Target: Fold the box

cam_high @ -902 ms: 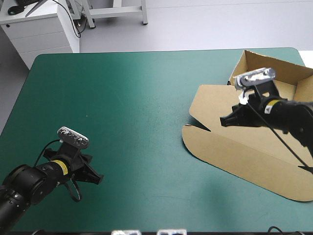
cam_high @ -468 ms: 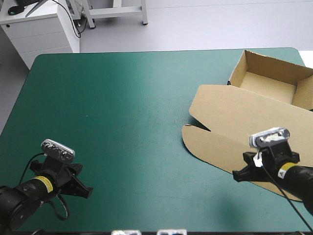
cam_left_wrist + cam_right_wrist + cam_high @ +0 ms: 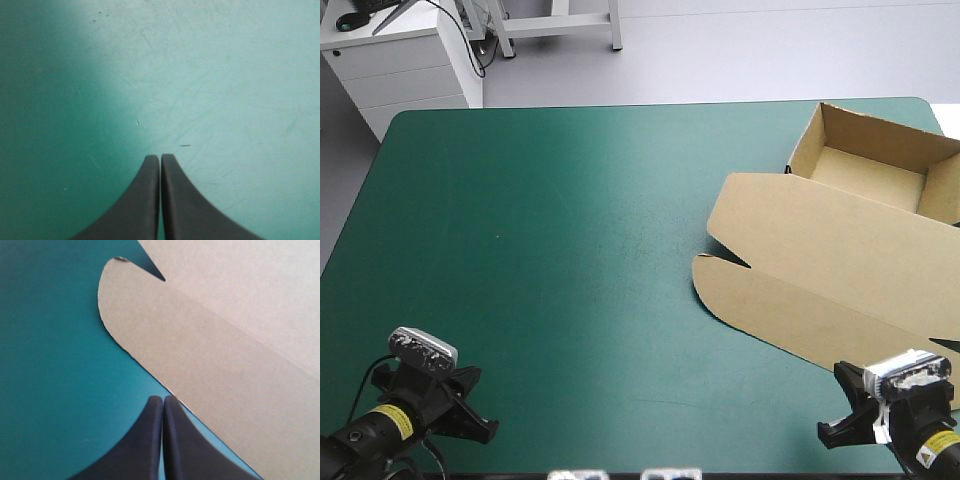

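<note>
The brown box (image 3: 840, 270) fills the right side of the high view. Its open tray (image 3: 875, 165) stands at the upper right with its walls up, and the lid (image 3: 800, 300) lies flat on the teal-green cover (image 3: 570, 220), running down toward the lower right. The left gripper (image 3: 485, 430) sits in the lower left corner over bare cover, its black fingers pressed together with nothing between them. The right gripper (image 3: 163, 399) is in the lower right corner, likewise closed and empty, its tips just beside the lid's near edge.
</note>
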Action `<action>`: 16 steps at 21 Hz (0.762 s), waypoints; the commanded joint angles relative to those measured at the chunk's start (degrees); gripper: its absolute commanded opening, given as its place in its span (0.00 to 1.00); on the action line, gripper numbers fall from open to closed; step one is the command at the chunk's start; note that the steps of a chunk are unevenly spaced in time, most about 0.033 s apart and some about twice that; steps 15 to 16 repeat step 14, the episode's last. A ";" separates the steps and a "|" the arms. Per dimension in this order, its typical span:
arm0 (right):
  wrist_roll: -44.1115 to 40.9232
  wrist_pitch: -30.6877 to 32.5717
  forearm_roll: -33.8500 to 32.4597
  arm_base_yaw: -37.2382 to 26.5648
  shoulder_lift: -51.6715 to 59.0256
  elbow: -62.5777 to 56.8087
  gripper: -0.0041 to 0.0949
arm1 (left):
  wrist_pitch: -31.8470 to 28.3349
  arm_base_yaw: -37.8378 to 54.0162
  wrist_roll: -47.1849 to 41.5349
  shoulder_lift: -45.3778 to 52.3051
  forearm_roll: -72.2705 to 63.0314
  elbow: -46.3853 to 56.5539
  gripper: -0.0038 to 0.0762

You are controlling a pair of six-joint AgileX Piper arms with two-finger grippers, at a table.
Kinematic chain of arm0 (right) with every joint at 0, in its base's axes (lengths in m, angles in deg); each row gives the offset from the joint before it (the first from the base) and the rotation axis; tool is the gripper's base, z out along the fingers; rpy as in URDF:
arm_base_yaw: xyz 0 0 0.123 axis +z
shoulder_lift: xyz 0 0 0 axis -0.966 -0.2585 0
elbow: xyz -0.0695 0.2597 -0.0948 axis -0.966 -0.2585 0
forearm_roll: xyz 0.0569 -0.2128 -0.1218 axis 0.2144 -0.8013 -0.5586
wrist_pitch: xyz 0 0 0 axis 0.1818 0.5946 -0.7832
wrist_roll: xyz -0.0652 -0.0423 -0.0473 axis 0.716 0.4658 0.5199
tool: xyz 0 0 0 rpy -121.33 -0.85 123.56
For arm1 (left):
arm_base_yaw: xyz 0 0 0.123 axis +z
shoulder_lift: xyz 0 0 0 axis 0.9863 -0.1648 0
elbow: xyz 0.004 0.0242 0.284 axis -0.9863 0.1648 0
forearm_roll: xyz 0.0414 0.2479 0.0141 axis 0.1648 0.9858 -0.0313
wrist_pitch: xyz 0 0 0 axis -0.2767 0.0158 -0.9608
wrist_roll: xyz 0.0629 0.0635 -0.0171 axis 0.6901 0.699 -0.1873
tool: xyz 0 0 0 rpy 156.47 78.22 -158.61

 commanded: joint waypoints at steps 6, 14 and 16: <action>0.42 -4.48 0.08 0.03 6.03 1.28 0.02 | -1.80 -0.15 -0.18 1.08 0.18 -1.28 0.04; 0.42 -4.48 0.08 0.03 6.03 1.28 0.02 | -1.80 -0.15 -0.28 1.08 -0.19 -1.28 0.04; 0.42 -4.48 0.08 0.03 6.03 1.28 0.02 | -1.80 -0.15 -0.28 1.08 -0.19 -1.28 0.04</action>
